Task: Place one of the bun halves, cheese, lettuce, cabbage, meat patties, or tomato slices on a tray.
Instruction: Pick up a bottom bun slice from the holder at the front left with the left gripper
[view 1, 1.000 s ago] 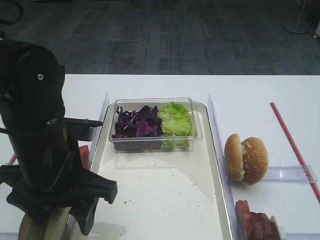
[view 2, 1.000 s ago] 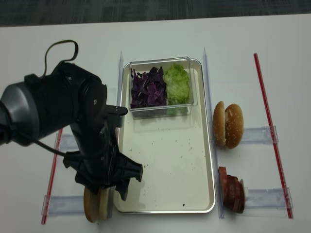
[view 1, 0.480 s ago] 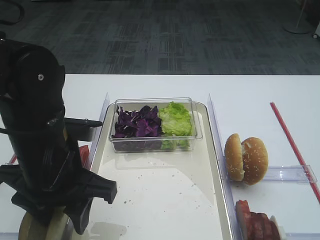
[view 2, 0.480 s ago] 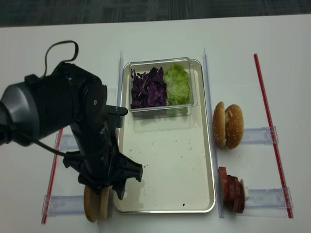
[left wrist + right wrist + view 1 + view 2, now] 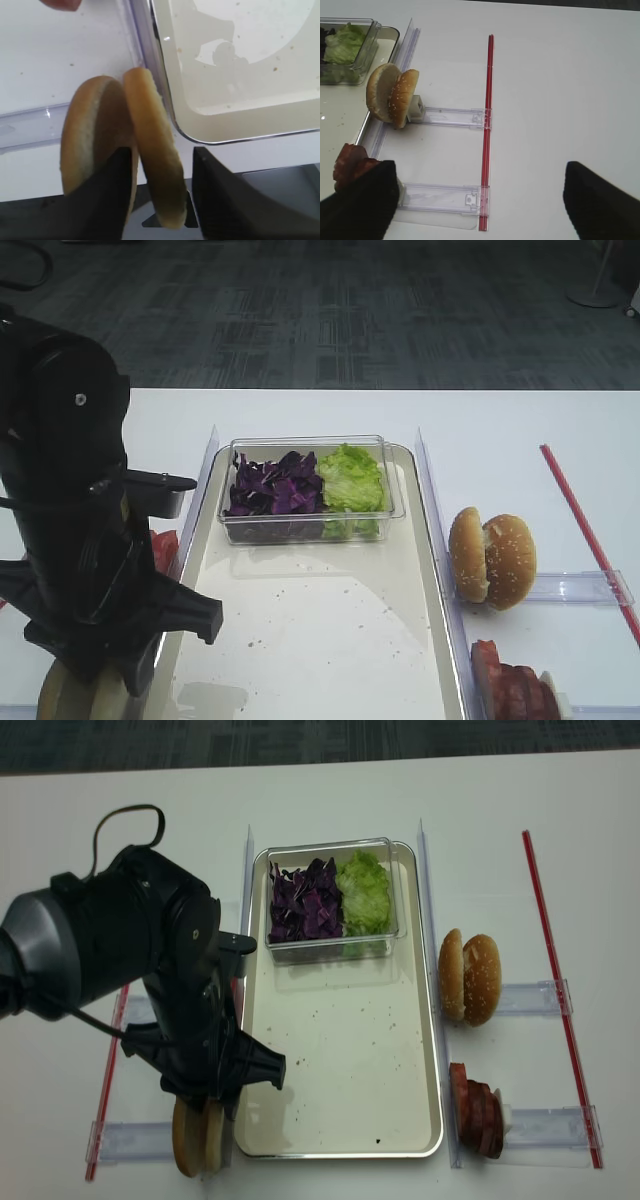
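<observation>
Bun half (image 5: pixel 152 150) between left gripper (image 5: pixel 162 192) fingers

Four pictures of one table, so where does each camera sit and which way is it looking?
Exterior high: raised above the table's near edge, looking across the tray; left arm shows.
Realsense: overhead, looking down; same tray, left arm.
Left wrist: on the left gripper, fingers astride a plain bun half.
Right wrist: to the right of the sesame buns, also seen overhead; right gripper open.
</observation>
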Available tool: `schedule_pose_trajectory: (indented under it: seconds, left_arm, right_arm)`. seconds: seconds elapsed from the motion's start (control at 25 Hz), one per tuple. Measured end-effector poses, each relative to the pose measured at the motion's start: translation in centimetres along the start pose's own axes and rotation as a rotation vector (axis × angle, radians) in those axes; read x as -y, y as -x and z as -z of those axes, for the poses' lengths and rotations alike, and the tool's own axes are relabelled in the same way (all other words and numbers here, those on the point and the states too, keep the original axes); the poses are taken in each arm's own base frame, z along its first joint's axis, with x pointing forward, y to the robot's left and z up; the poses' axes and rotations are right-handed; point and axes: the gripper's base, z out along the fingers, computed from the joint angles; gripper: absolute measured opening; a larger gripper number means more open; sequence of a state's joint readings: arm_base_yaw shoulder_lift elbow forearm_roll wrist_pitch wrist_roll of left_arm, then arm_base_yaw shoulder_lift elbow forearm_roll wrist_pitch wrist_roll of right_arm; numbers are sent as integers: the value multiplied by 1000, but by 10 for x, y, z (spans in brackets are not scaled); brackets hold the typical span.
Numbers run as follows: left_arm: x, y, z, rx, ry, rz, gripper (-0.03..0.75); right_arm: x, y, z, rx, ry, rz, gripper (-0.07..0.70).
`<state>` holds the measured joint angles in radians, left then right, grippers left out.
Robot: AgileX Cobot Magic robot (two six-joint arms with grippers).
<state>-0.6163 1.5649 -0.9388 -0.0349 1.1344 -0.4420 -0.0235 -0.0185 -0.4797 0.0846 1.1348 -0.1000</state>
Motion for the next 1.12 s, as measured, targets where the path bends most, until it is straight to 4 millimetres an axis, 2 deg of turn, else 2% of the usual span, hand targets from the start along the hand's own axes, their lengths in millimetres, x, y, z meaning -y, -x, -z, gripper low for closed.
schedule_pose_trajectory:
  seconds: [0.88,1.12]
  left_arm:
    - [-1,0,0,1,12,-4,103]
    - [-1,0,0,3,15,-10,96]
  right_arm:
    - [0,0,0,0,0,0,678]
    - [0,0,0,0,0,0,678]
